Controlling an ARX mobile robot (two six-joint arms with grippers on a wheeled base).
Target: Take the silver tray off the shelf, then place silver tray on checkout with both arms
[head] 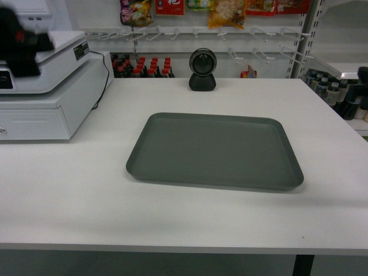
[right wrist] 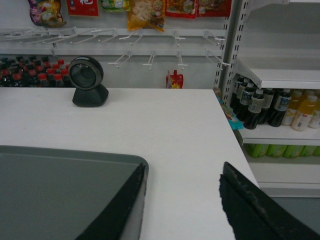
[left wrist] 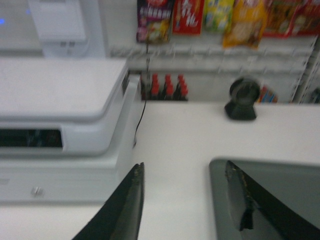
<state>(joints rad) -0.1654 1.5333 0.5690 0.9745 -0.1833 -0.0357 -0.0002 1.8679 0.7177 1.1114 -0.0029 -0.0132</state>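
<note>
The silver tray (head: 214,150) lies flat in the middle of the white checkout (head: 69,195), with nothing on it. In the left wrist view my left gripper (left wrist: 184,164) is open above the counter; its right finger (left wrist: 241,200) hangs over the tray's (left wrist: 285,190) left rim, apart from it. The right gripper (right wrist: 183,165) is also open, with its left finger (right wrist: 125,205) over the tray's (right wrist: 60,190) right corner and its other fingertip short of the counter's edge. A blurred black part of the left arm (head: 20,43) shows at the head view's top left.
A white cash register (head: 46,92) stands at the counter's left. A black round scanner (head: 202,69) sits at the back edge. White shelf boards (right wrist: 285,77) with bottles stand to the right. Hooks with snack bags and red-capped bottles (head: 141,66) line the back wall.
</note>
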